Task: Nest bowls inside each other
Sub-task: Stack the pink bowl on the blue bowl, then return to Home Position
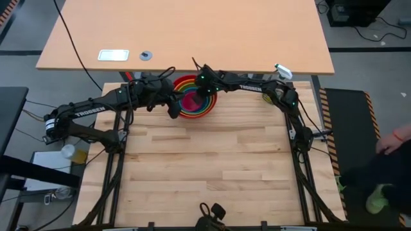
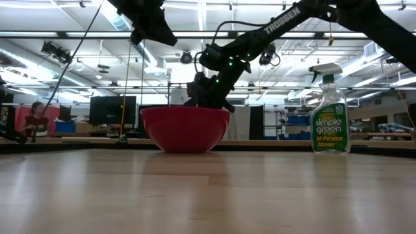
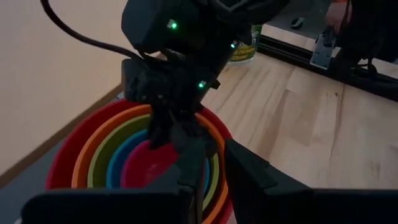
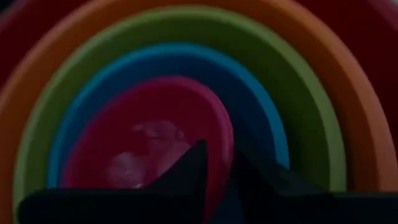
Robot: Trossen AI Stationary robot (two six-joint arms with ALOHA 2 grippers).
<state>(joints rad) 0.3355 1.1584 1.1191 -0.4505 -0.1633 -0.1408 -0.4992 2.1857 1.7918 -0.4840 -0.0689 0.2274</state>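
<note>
While seemingly nested, bowls (image 1: 194,98) upright.

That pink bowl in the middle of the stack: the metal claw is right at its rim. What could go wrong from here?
The right end effector straddles the pink bowl's rim; if it lifts before letting go fully, it may drag the bowl back out of the blue bowl. The left end effector sits beside the red bowl, so the arms could bump as the right one pulls away.

Bright ceiling strip lights (image 2: 214,34); both wrist views dim, soft.
</note>
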